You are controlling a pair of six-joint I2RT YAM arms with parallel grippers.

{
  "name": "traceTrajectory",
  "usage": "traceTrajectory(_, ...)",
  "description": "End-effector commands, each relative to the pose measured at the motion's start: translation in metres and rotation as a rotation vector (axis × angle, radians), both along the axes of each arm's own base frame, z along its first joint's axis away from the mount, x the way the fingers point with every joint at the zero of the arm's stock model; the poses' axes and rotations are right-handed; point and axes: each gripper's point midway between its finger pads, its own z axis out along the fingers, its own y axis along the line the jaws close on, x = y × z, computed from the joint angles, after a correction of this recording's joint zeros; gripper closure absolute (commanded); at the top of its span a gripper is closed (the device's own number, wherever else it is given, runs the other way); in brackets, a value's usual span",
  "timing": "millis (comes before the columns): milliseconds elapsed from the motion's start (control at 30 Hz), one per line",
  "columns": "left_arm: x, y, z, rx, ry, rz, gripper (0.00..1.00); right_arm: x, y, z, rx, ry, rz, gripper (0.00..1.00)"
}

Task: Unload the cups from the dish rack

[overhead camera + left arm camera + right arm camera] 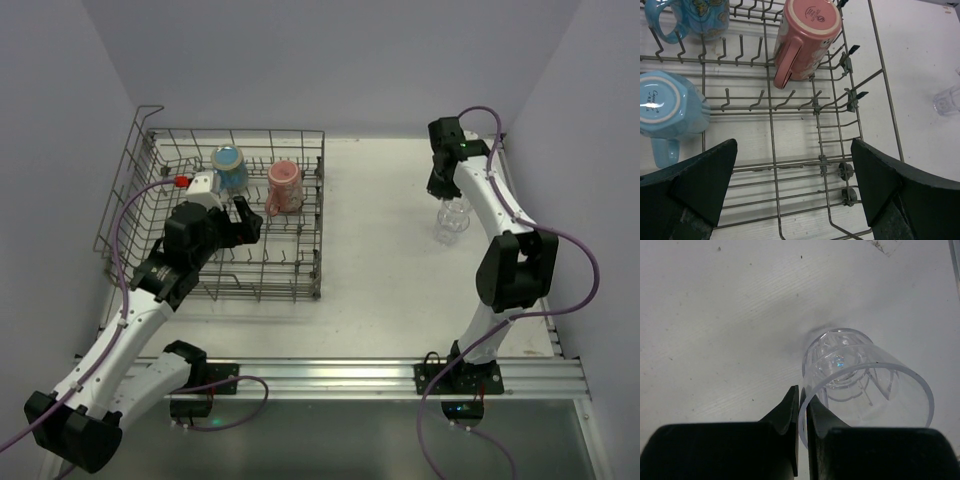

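Dish rack point(240, 131): you have a grey wire basket on the left half of the white table point(380, 260), with its taller looped side on the left.
Pink mug point(807, 40): it lies in the rack's far right part with its base towards your left wrist camera. The handle points sideways towards the left gripper.
Blue patterned mug point(700, 15): it sits in the rack's far row, left of the pink mug, with its handle to the left.
Light blue mug point(667, 102): it is upside down in the rack, nearer than the patterned one, at the left edge of the wrist view. Its handle points towards the camera.
Left gripper point(792, 185): the jaws are spread wide and hold nothing. You see it poised above the rack's bare wire floor, short of all three mugs.
Clear glass point(865, 385): it is held upright over the table at the far right, well apart from the rack (moulded ribs show through its wall).
Right gripper point(801, 410): the jaws are almost pressed together and pinch the glass's near rim. One finger is outside the wall and one is inside.
Right arm: it reaches in from above the glass.
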Motion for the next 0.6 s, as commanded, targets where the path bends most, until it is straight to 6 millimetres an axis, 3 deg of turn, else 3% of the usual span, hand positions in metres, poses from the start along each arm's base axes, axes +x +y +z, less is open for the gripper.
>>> traceTrajectory(0,0.007,0.0,0.012,-0.006,-0.047,0.014,0.0,0.005,-0.007,0.007,-0.014,-0.05,-0.024,1.0)
traceTrajectory(333,0.009,0.003,0.018,0.002,-0.038,0.034,0.0,0.005,-0.004,-0.01,0.009,-0.026,-0.022,1.0)
traceTrajectory(567,0.015,0.018,0.024,0.05,-0.015,0.103,0.0,-0.001,-0.005,-0.024,0.03,-0.004,-0.034,1.0)
